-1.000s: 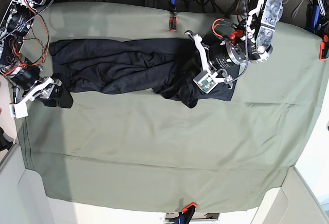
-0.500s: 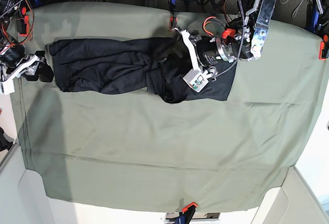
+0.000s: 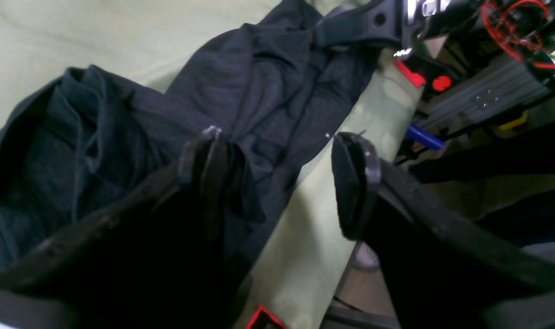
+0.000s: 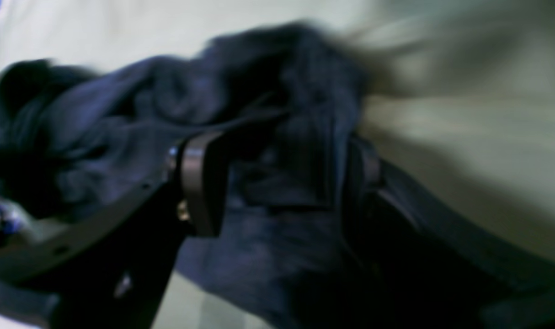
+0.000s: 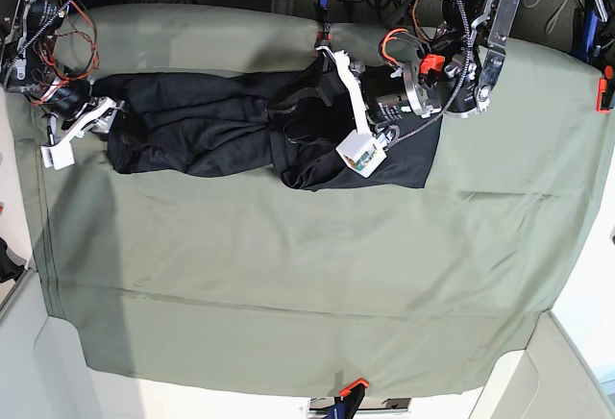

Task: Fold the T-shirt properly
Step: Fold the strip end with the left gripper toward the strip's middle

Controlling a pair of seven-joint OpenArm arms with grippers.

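Observation:
The dark charcoal T-shirt [image 5: 211,121] lies bunched in a long strip across the back of the sage-green cloth [image 5: 288,275]. My left gripper [image 5: 306,102] hovers over the shirt's right part. In the left wrist view it [image 3: 277,160] is open and empty, with one finger [image 3: 204,155] over the shirt [image 3: 259,82] and the other over bare cloth near the shirt's back edge. My right gripper [image 5: 104,116] is at the shirt's left end. In the blurred right wrist view it [image 4: 277,178] is open, with shirt fabric [image 4: 268,114] between the jaws.
Red clamps hold the cloth at the back edge [image 5: 321,39], the right edge [image 5: 605,87] and the front edge [image 5: 351,385]. Cables and equipment [image 3: 488,91] stand just past the back edge.
My right gripper moved down and to the right, from the bare cloth onto the shirt's left end. My left gripper moved left over the shirt, and the lower fold shifted left with it.

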